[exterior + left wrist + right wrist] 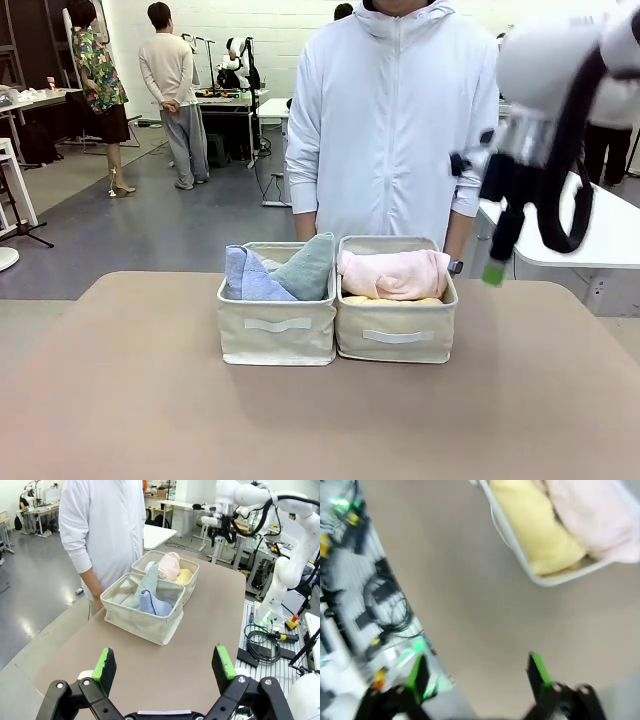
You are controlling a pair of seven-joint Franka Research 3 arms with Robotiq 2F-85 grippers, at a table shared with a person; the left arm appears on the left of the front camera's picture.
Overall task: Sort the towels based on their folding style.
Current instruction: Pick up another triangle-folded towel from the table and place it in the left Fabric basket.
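Towels sorted in bins — task looks done; left gripper, right gripper both wide, empty — retract clear of desk.

Beyond the spread fingers, a yellow towel and pink towel lie in a bin on the counter.

We see 2 bins touching at table centre, left bin at 9 o'clock holding 2 folded towels, right bin at 3 o'clock holding rolled towels, person behind at 12 o'clock.
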